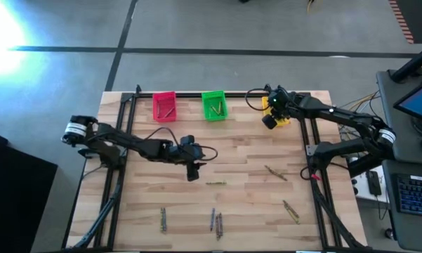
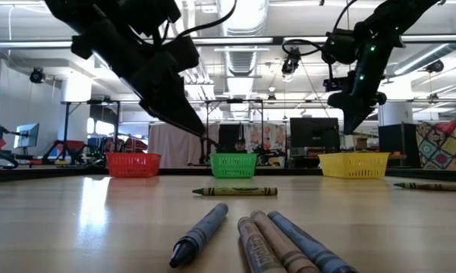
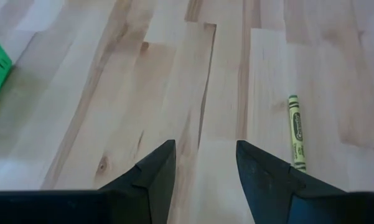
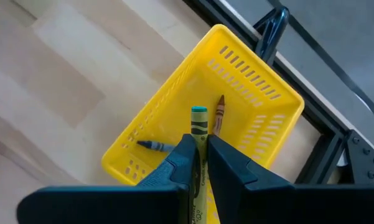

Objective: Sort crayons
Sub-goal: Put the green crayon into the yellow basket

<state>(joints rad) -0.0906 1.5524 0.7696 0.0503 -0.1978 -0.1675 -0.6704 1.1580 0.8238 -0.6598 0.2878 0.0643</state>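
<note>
My right gripper hangs over the yellow bin at the table's far right and is shut on a yellow-green crayon. A brown crayon and a blue crayon lie in that bin. My left gripper stands open above the bare wood near the table's middle. An olive crayon lies flat on the table just beside its fingers, untouched. Other crayons lie on the near half of the table. My right gripper pinches the yellow-green crayon between its two fingers, coming slanting down from above. The crayon lies along the fingers, and its teal-tipped end sticks out past the fingertips. It is lifted clear, above the yellow bin's inside.
A pink bin and a green bin stand along the far edge, left of the yellow one. Black frame rails run along the table's left and right sides. Bare wood lies between the bins and the loose crayons.
</note>
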